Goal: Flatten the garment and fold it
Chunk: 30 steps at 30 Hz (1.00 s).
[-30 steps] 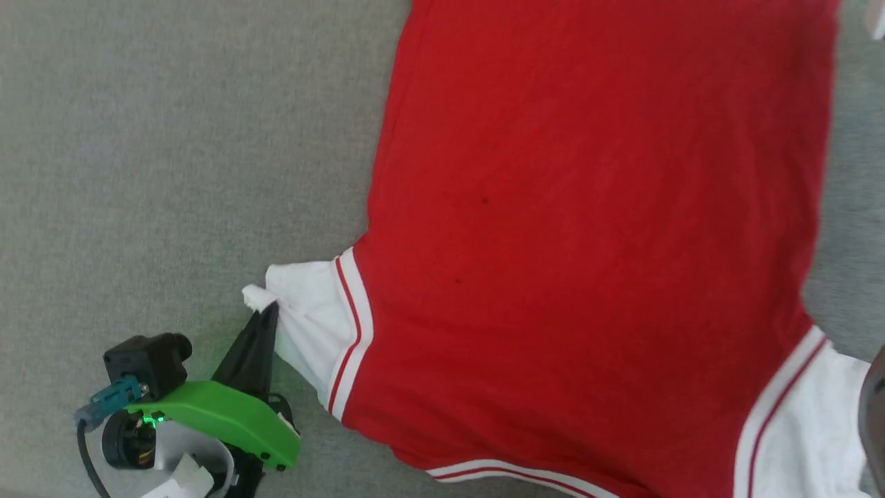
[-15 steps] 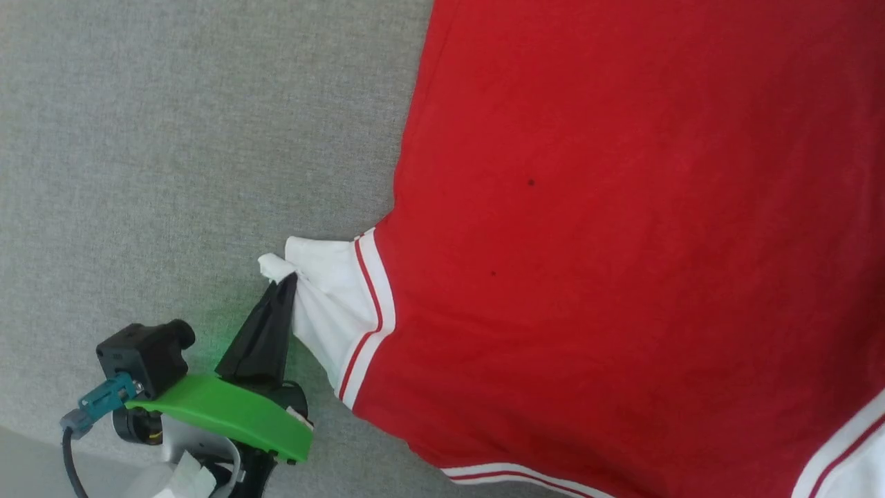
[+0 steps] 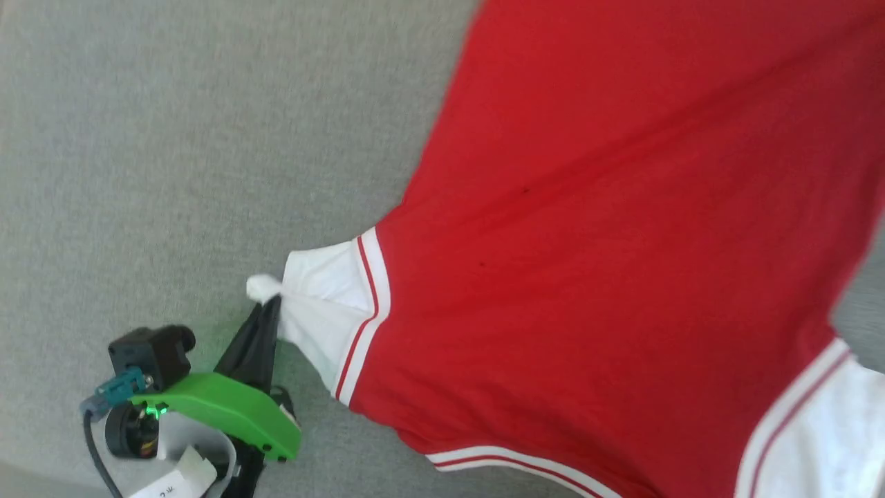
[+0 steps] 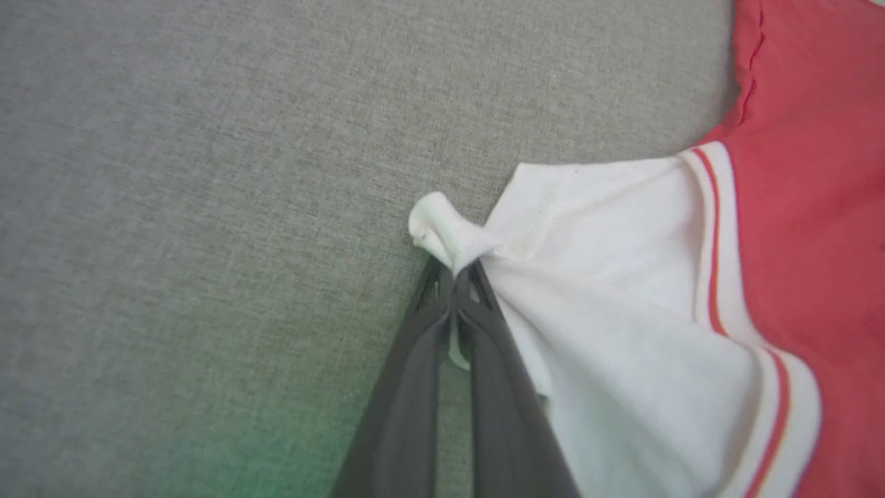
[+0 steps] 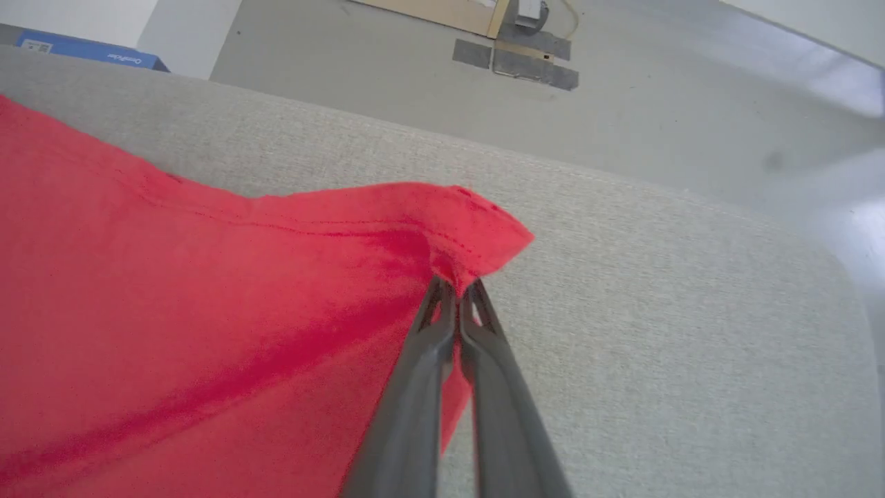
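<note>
The garment runs past the head view's top, right and bottom edges, slightly blurred.

**Left wrist: sleeve tip pinched**

Your left gripper has its jaws closed on the tip of the white sleeve of the garment. A small knob of white cloth bunches just past the fingertips. Both dark fingers meet at the tips. Lower down there's a slim gap between them, with a sliver of white fabric in it. The sleeve fans out to the right of the fingers, creased toward the pinch. Red-and-white trim runs where the sleeve meets the red body. You've got a grey woven surface underneath, with a faint green glow on it at lower left.
</note>
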### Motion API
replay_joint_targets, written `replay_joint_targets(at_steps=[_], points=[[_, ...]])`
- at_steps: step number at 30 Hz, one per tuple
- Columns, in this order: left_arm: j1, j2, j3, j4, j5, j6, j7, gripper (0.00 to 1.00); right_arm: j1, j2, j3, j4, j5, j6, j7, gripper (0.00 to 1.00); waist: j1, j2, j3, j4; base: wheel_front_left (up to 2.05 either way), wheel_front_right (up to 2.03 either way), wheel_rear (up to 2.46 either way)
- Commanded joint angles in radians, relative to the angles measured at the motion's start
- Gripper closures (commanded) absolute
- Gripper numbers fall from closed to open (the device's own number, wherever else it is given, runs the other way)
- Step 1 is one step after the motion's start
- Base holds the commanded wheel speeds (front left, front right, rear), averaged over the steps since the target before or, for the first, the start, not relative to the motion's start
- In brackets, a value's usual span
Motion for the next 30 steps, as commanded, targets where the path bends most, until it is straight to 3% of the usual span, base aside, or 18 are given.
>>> replay_joint_targets(at_steps=[1,4,7,13,19,27,28,29,30], points=[[0.025,0.012,-0.008,0.023,0.003,0.012,0.017,1.0,0.059,-0.03,-0.007,-0.028,0.034,-0.001,-0.004,1.0,-0.0001,0.0,-0.134,-0.089,0.0,0.0,0.0],[0.042,0.015,-0.009,0.027,0.003,0.028,0.023,1.0,0.212,-0.081,-0.039,-0.099,0.13,-0.001,-0.008,1.0,-0.0001,0.0,-0.195,-0.13,0.0,0.0,0.0],[0.059,0.016,-0.011,0.027,0.003,0.039,0.028,1.0,0.374,-0.084,-0.087,-0.16,0.194,-0.001,-0.015,1.0,-0.0001,0.0,-0.238,-0.165,0.0,0.0,0.0],[0.093,0.015,-0.012,0.03,-0.003,0.064,0.035,1.0,0.727,0.071,-0.16,-0.283,0.256,-0.001,-0.036,1.0,-0.0001,0.0,-0.3,-0.224,0.0,0.0,0.0],[0.108,0.015,-0.02,0.035,-0.004,0.072,0.042,1.0,1.01,0.222,-0.115,-0.268,0.274,-0.001,-0.117,1.0,-0.0001,0.0,-0.343,-0.239,0.0,0.0,0.0],[0.114,0.013,-0.036,0.047,-0.005,0.075,0.056,1.0,1.152,0.291,-0.031,-0.149,0.284,-0.001,-0.213,1.0,-0.0001,0.0,-0.386,-0.233,0.0,0.0,0.0],[0.116,0.012,-0.037,0.051,-0.006,0.076,0.056,1.0,1.146,0.293,-0.036,-0.15,0.287,-0.001,-0.249,0.65,-0.0001,0.0,-0.395,-0.234,0.0,0.0,0.0],[0.119,0.012,-0.038,0.053,-0.007,0.077,0.057,1.0,1.141,0.295,-0.044,-0.154,0.292,-0.001,-0.277,0.0,-0.0001,0.0,-0.401,-0.234,0.0,0.0,0.0],[0.122,0.011,-0.04,0.055,-0.007,0.078,0.057,1.0,1.132,0.296,-0.059,-0.163,0.304,-0.001,-0.315,0.0,-0.0001,0.0,-0.408,-0.233,0.0,0.0,0.0]])
